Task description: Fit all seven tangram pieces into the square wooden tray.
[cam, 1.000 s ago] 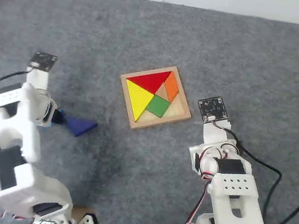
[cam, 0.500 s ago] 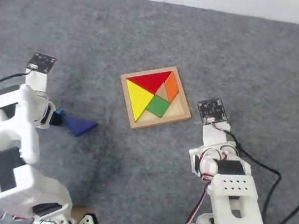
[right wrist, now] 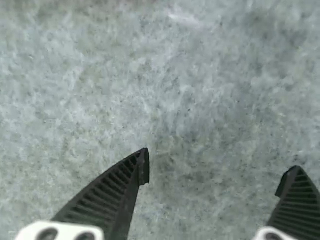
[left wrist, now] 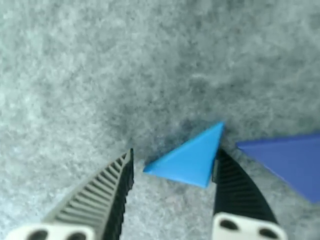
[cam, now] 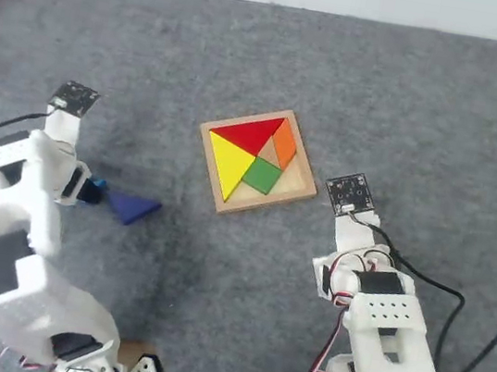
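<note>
Currently the square wooden tray [cam: 290, 189] sits mid-table, slightly askew, unmoved vs 1 s ago. Five pieces are seated in it: red triangle [cam: 249, 135], yellow triangle [cam: 225, 166], orange piece [cam: 285, 145], green square [cam: 262, 177], small tan triangle. Bare wood is left along the tray's near edges.

Two pieces are still out on the grey carpet [cam: 215, 284], well left of the tray: dark blue triangle [cam: 133, 209] and, just beside it, light blue triangle [left wrist: 189, 159].

Left gripper [left wrist: 174, 159] is held spread. The light blue triangle lies flat between its fingers, against the darker finger [left wrist: 227, 180] and apart from the other. Left arm has been shifted slightly away from the tray since the earlier frame; the dark blue triangle is barely displaced.

Right gripper [right wrist: 220, 165] is spread over bare carpet, nothing held. That arm has been pulled back a little from the tray's corner.
</note>
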{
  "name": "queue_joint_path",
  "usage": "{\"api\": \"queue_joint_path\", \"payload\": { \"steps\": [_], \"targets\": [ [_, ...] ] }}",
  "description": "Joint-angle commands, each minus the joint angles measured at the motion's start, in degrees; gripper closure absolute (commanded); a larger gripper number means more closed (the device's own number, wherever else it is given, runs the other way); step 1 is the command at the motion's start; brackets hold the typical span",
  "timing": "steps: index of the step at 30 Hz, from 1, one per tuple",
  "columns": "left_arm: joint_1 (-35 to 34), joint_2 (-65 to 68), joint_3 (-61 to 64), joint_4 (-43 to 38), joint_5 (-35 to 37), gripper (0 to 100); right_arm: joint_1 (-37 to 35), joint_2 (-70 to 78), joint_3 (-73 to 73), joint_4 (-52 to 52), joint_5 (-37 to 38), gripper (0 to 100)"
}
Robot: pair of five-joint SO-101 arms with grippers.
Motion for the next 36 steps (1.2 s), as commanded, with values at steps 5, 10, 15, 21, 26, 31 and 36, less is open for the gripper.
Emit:
{"api": "queue_joint_path", "payload": {
  "steps": [5, 10, 15, 21, 26, 31, 36],
  "targets": [
    [-1.3, 5.7, -3.7, 3.0, -6.4, 85, 0.7, -0.5, -0.7, 0.0, 0.5, 59.7],
    [-1.5, 6.0, -4.0, 6.9, -7.3, 95, 0.7, -0.5, -0.8, 0.0, 0.5, 59.7],
    [-1.6, 5.6, -4.2, 9.0, -8.1, 98, 0.7, -0.5, -0.8, 0.0, 0.5, 59.7],
    [-5.5, 4.9, -9.9, 9.1, -4.9, 94, 0.7, -0.5, -0.8, 0.0, 0.5, 59.7],
    [-9.3, -0.4, -14.5, 14.4, -15.8, 83, 0.7, -0.5, -0.8, 0.0, 0.5, 59.7],
    [-9.1, -2.8, -16.7, 24.5, -33.8, 82, 0.7, -0.5, -0.8, 0.0, 0.5, 59.7],
    [-9.3, -0.5, -17.5, 26.3, -36.4, 79, 0.7, -0.5, -0.8, 0.0, 0.5, 59.7]
  ]
}}
